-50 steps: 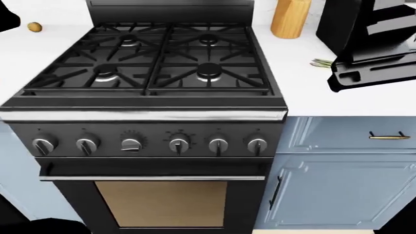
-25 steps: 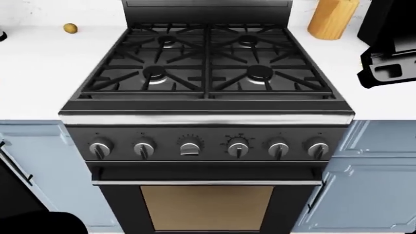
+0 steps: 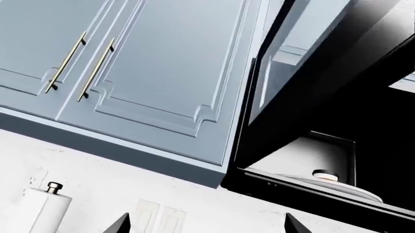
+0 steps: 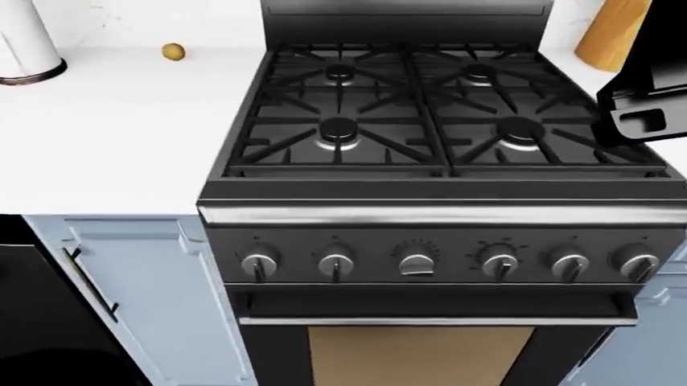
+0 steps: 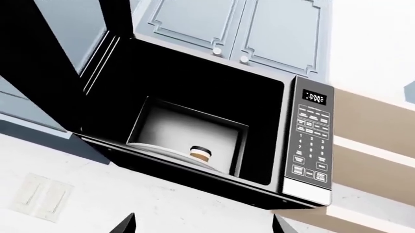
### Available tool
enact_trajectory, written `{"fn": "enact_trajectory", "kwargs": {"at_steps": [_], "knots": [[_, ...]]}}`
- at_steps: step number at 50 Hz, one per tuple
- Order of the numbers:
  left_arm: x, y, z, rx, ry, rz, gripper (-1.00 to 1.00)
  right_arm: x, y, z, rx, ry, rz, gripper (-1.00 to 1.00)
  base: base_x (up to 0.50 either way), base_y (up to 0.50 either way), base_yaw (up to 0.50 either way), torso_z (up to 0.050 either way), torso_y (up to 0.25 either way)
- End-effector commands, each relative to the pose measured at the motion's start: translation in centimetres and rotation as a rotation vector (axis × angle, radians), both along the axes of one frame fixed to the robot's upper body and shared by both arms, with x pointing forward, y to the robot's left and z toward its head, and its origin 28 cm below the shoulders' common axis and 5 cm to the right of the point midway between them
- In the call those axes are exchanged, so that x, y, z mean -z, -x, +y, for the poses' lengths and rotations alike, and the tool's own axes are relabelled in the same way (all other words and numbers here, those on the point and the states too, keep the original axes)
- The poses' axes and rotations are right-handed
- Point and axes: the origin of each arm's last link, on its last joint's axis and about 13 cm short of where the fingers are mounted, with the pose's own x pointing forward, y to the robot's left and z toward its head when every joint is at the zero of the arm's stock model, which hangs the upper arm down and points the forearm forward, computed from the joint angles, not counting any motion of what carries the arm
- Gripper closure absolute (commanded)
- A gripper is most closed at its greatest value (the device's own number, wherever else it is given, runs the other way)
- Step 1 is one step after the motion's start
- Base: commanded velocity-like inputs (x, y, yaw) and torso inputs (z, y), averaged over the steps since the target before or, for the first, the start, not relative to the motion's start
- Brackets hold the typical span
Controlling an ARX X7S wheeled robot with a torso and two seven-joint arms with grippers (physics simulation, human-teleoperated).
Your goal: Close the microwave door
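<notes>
Microwave door [image 5: 61, 63] hangs open, cropped; only claw tips show, both spread, empty.

A black gas stove [image 4: 451, 161] fills the head view's centre, white surface [image 4: 108, 137] at 9 o'clock, pale blue cabinets [image 4: 150, 305] at 7 o'clock, a white wall [image 4: 129, 20] at 11 o'clock.
</notes>
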Motion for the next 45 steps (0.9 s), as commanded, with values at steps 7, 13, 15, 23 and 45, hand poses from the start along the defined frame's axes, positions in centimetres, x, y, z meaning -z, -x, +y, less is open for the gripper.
{"fn": "enact_trajectory", "kwargs": {"at_steps": [7, 13, 15, 23, 45], "knots": [[-0.03, 0.11, -0.05, 0.002, -0.003, -0.003, -1.0, -0.11, 0.06, 0.04, 0.003, 0.006, -0.004, -1.0, 0.12, 0.5, 0.0, 0.0, 0.0], [0.0, 0.15, -0.06, 0.003, -0.004, -0.003, -1.0, -0.12, 0.1, 0.06, 0.004, 0.009, -0.004, -1.0, 0.12, 0.5, 0.0, 0.0, 0.0], [0.0, 0.16, -0.05, 0.003, -0.004, -0.004, -1.0, -0.13, 0.11, 0.07, 0.004, 0.009, -0.005, -1.0, 0.12, 0.5, 0.0, 0.0, 0.0], [-0.01, 0.13, -0.04, 0.003, -0.002, -0.003, -1.0, -0.11, 0.14, 0.05, 0.006, 0.012, -0.006, -1.0, 0.12, 0.5, 0.0, 0.0, 0.0], [0.06, 0.22, -0.07, 0.006, -0.003, -0.003, -1.0, -0.19, 0.38, 0.06, 0.002, 0.035, -0.019, -1.0, 0.23, 0.48, 0.0, 0.0, 0.0]]}}
